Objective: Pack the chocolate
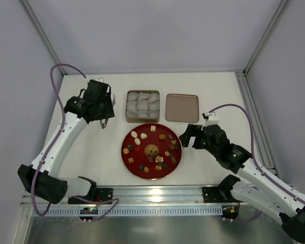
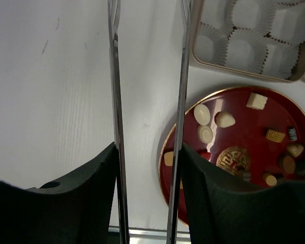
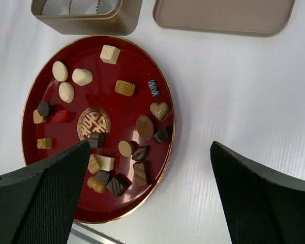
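Several small chocolates (image 1: 162, 136), dark brown, tan and cream-white, lie scattered on a round red plate (image 1: 126, 157). They also show in the right wrist view (image 3: 144, 126) and the left wrist view (image 2: 202, 114). My left gripper (image 1: 105, 122) hovers left of the plate and the tin. It is shut on thin metal tweezers (image 2: 113, 76), whose two blades stand apart with nothing between them. My right gripper (image 1: 189, 136) is wide open and empty over the plate's right edge (image 3: 170, 127).
A gold tin (image 1: 127, 105) lined with white crinkled paper cups (image 1: 142, 104) stands behind the plate. Its flat lid (image 1: 182, 108) lies to the right of it. A metal rail (image 1: 157, 192) runs along the near edge.
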